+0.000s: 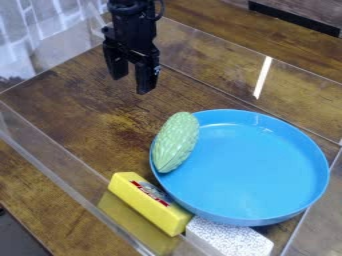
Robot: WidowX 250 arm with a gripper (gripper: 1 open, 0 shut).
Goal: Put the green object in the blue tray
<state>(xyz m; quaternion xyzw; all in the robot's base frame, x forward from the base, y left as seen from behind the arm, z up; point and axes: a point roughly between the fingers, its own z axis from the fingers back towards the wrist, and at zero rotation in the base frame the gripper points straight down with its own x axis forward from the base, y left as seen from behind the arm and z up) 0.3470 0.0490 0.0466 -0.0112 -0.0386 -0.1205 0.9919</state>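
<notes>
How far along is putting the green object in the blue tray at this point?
It looks close to done: the green object lies at the left edge of the blue tray, overlapping its rim. Nothing shows in the grasp of the gripper, which is well away from both. What may be left is nudging it further in, since I can't tell whether it rests fully inside.

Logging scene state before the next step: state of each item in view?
Gripper: over the wood, away from the green object; opening unclear.
Green object: overlaps the tray's left rim in view; ungrasped.
Blue tray: upright, open side up.
Yellow block: beside the tray, ungrasped.
White speckled block: by the tray's near rim.
</notes>
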